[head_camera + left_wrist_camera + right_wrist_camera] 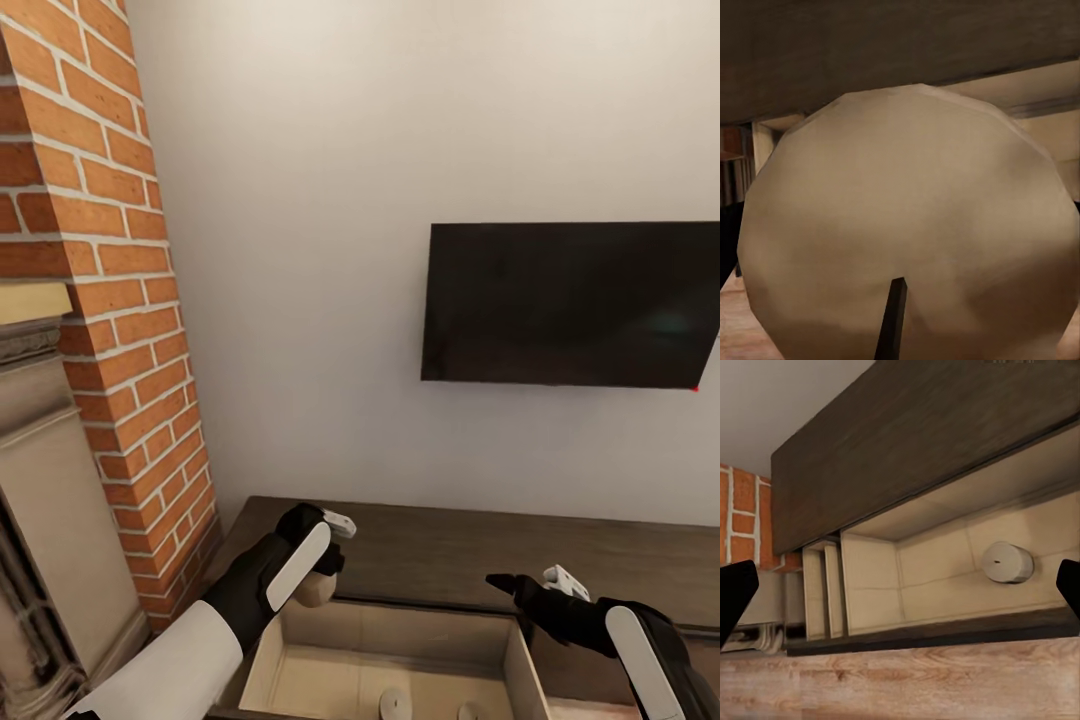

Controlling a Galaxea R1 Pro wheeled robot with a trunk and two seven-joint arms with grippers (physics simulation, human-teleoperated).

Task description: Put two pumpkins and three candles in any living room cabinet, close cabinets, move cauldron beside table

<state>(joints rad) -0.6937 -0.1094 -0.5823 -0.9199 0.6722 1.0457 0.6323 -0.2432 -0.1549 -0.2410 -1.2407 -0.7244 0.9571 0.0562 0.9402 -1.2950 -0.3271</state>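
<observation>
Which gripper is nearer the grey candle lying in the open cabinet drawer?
Right. The right gripper hangs empty above the drawer's right side, looking down at that candle. The left gripper sits over the drawer's far left corner, holding another candle.

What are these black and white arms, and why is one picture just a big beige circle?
Those are a robot's two arms. The big picture is from a camera on its head, and the other two are from cameras near each wrist. The left tool is shut on a candle. That candle sits right in front of the left wrist camera, so it looks huge. Below is a brown cabinet with an open drawer, and another candle already lies inside. The right tool is open and holds nothing. A dark TV hangs on the wall.
</observation>
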